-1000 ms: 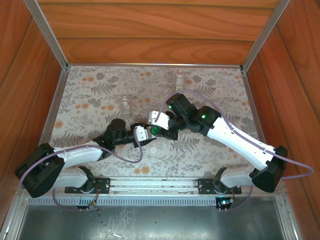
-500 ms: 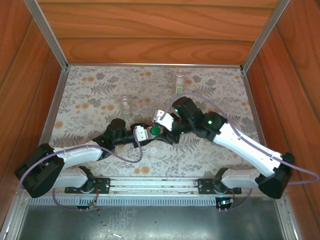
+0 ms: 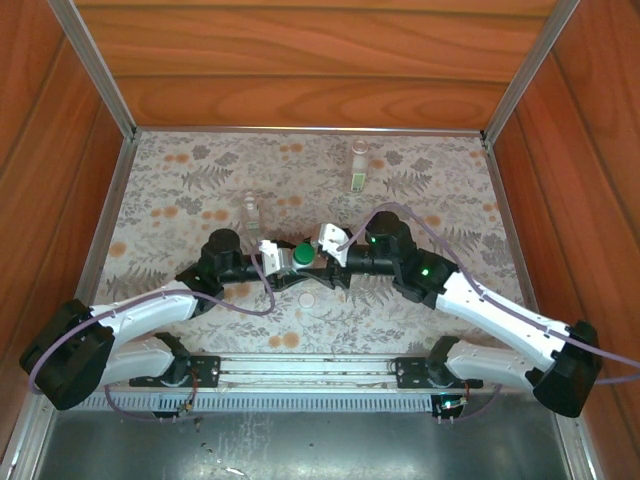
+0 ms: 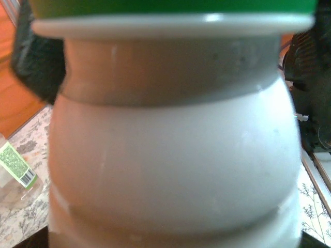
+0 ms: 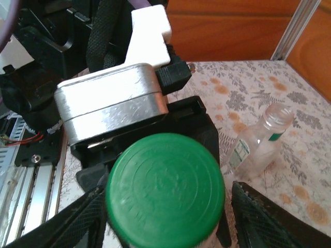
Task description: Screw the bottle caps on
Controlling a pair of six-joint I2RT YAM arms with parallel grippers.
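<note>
The white bottle (image 3: 291,262) is held in the air above mid-table, wearing the dark green cap (image 3: 301,254). My left gripper (image 3: 277,262) is shut on its body, which bulges across the left wrist view (image 4: 170,155) with the green cap (image 4: 170,5) along the top edge. My right gripper (image 5: 170,209) is open, straddling the green cap (image 5: 165,188) from above. Its left finger lies close against the cap and its right finger (image 5: 264,217) stands off with a gap. A white cap (image 3: 308,298) lies on the mat just in front of the bottle.
A clear uncapped bottle with a yellow-green label (image 3: 359,166) stands at the back, and a shorter clear one (image 3: 250,212) left of centre. The short clear bottle (image 5: 258,144) is close to the right of my right fingers. Wooden walls ring the floral mat (image 3: 180,200).
My right gripper has let go of the green cap and spread its fingers, and its wrist has turned back. The left gripper has raised the bottle slightly.
</note>
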